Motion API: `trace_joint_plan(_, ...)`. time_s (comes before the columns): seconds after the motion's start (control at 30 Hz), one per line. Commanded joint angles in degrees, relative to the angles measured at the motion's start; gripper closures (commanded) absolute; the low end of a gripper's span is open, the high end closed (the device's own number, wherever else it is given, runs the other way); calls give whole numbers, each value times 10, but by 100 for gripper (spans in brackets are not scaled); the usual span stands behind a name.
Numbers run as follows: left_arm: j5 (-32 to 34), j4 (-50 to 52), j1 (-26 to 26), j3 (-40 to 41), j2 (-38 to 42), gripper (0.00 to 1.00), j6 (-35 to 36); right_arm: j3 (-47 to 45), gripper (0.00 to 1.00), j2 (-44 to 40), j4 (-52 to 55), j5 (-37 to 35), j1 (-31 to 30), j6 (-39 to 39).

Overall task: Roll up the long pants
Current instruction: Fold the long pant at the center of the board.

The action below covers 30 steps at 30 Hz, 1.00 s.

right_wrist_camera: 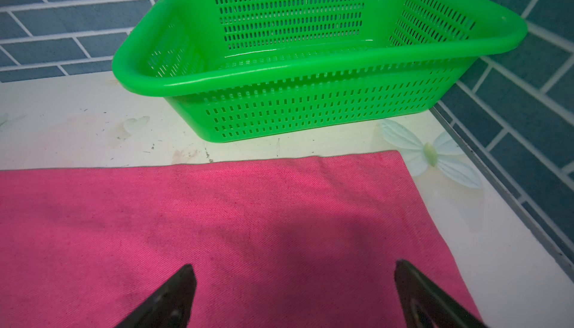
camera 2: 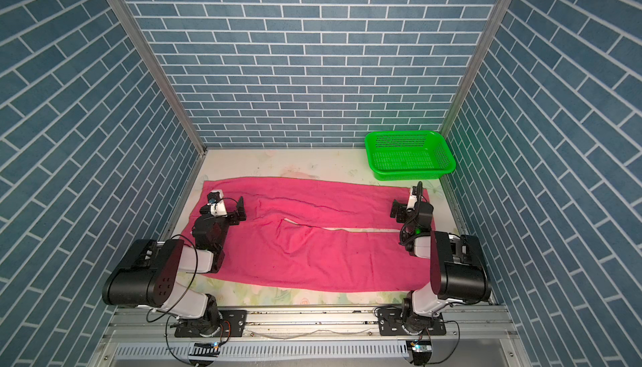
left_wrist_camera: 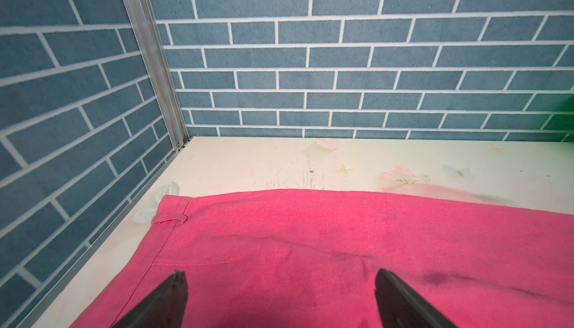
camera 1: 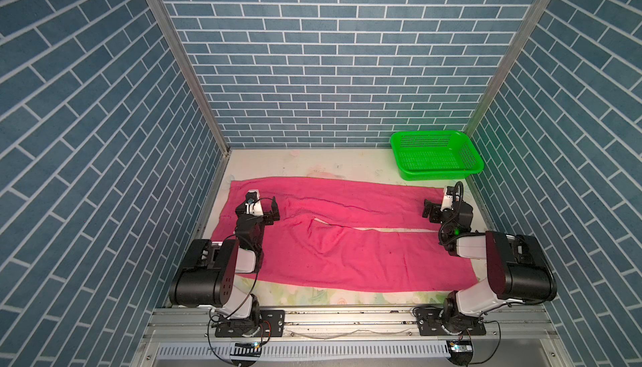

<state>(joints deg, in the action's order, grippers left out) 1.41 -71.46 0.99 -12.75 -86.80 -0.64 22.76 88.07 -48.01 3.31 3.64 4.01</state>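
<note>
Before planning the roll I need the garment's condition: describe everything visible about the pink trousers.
The bright magenta-pink cloth long pants lie flat, unrolled, across the pale floral table. The weave looks like twill, with faint dark smudges. The waistband end, with a belt loop, lies below the open left hand; a leg hem lies below the open right hand. A narrow gap parts the two legs; creases gather at the crotch. Neither hand grips them.
</note>
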Motion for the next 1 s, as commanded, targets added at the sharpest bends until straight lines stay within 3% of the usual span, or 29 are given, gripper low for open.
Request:
trace_joint_plan(0.0, 3, -6, -2, 0, 0, 0, -1, 2, 1, -2, -1, 7, 1, -11)
trace_joint_plan(0.17, 7, -5, 0, -1, -1, 0, 1, 4, 1, -1, 2, 7, 2, -12)
trace_joint_plan(0.23, 48, -12, 22, 3, 4, 0, 10, 0, 1, -3, -3, -5, -1, -17)
trace_joint_plan(0.3, 69, 46, 30, -13, 41, 0, 15, -2, 1, -17, 3, -62, -22, -21)
trace_joint_plan(0.33, 97, 150, 35, -54, 83, 0, 3, 9, 1, -42, 40, -113, -37, -23)
trace_joint_plan(0.43, 180, 470, 35, -233, 159, 0, -100, 136, 1, -131, 316, -265, -70, 9)
trace_joint_plan(0.5, 173, 631, 34, -359, 173, 0, -176, 258, 1, -150, 541, -305, -69, 99)
trace_joint_plan(0.57, 103, 759, 34, -466, 162, 0, -205, 364, 1, -143, 713, -296, -66, 172)
trace_joint_plan(0.67, 43, 957, 20, -579, 115, 0, -419, 502, 1, -113, 910, -245, -56, 265)
trace_joint_plan(0.7, -26, 1009, 5, -605, 96, 0, -464, 534, 1, -103, 950, -194, -39, 293)
trace_joint_plan(0.77, -227, 947, -11, -579, 85, 0, -497, 553, 1, -103, 965, -57, 12, 352)
trace_joint_plan(0.83, -354, 780, -10, -476, 107, 0, -644, 539, 1, -120, 938, 37, 51, 420)
trace_joint_plan(0.9, -365, 576, 2, -344, 156, 0, -824, 532, 5, -123, 923, 83, 72, 480)
trace_joint_plan(0.97, -311, 422, 15, -234, 211, 0, -960, 524, 9, -118, 905, 126, 89, 528)
